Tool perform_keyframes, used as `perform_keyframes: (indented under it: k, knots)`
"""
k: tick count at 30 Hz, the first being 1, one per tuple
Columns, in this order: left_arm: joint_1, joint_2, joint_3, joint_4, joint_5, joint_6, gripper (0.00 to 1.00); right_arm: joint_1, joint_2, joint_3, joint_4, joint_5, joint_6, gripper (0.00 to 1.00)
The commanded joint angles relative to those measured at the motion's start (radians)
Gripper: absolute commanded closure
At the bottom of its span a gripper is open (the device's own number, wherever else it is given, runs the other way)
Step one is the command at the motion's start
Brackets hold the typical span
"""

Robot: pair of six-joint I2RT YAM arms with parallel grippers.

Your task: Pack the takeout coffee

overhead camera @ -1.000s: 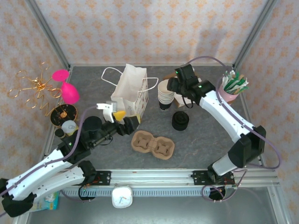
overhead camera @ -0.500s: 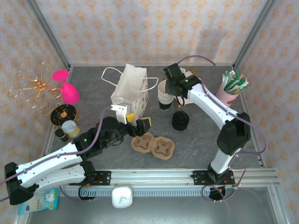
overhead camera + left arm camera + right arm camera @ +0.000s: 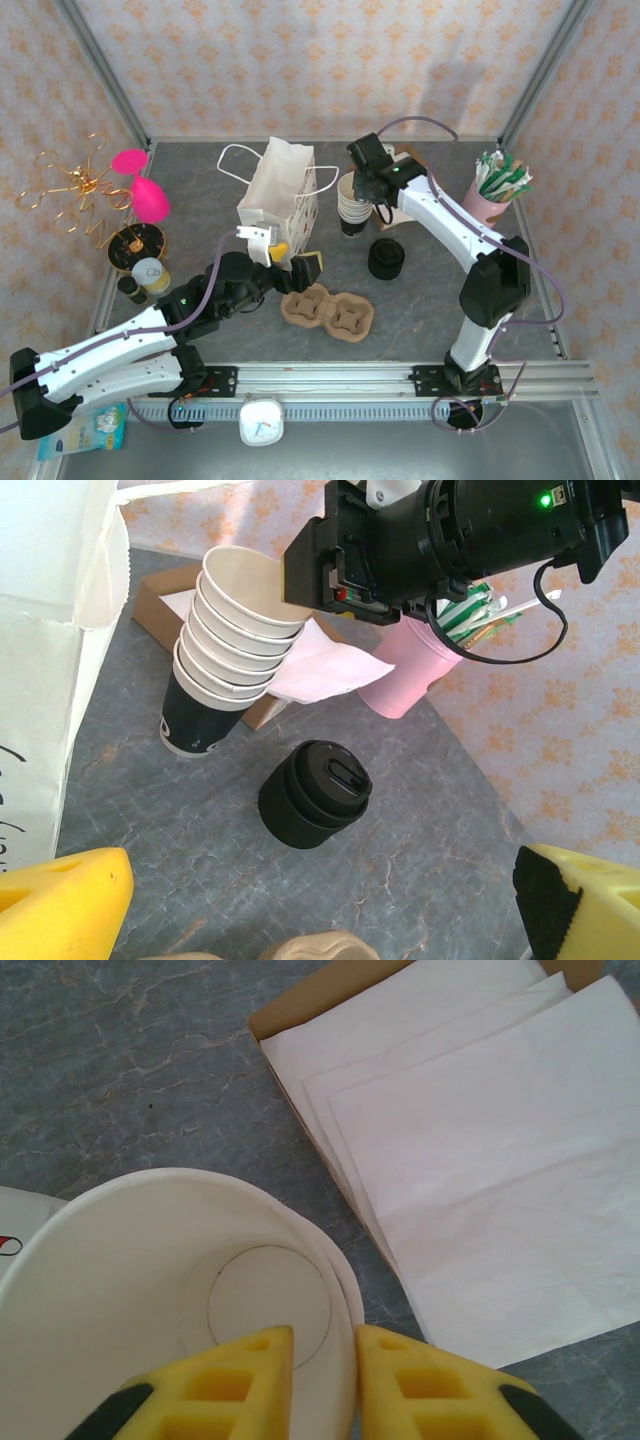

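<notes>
A stack of lidless cream paper cups (image 3: 352, 205) (image 3: 235, 630) stands right of the white paper bag (image 3: 280, 190) (image 3: 40, 630). My right gripper (image 3: 364, 186) (image 3: 325, 1335) is closing on the top cup (image 3: 150, 1260), one yellow finger inside the rim and one outside. A short black lidded stack (image 3: 385, 258) (image 3: 315, 792) sits in front of the cups. My left gripper (image 3: 297, 258) (image 3: 320, 900) hangs open over the pulp cup carrier (image 3: 328, 308) (image 3: 310, 948), holding nothing. The takeout coffee is out of view.
A brown box of white napkins (image 3: 470, 1140) (image 3: 320, 665) lies just behind the cup stack. A pink cup of stirrers and packets (image 3: 495, 195) (image 3: 410, 670) stands at the right. A gold wire stand (image 3: 85, 190) and small jars (image 3: 140, 255) crowd the left side.
The right gripper moved left over the cup stack and is closing onto the top cup's rim. The left arm swung right to the carrier, then held still, open.
</notes>
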Motion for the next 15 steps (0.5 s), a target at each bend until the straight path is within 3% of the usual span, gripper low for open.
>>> perform_keyframes:
  k: [1, 15]
  knots:
    - [-0.006, -0.005, -0.011, 0.037, -0.007, 0.006, 0.01, 0.002, 0.000, 0.043, -0.042, 0.048, -0.009, 0.81]
    - [-0.007, 0.016, 0.017, 0.021, 0.000, 0.019, 0.01, -0.005, -0.014, 0.066, -0.027, -0.017, 0.009, 0.96]
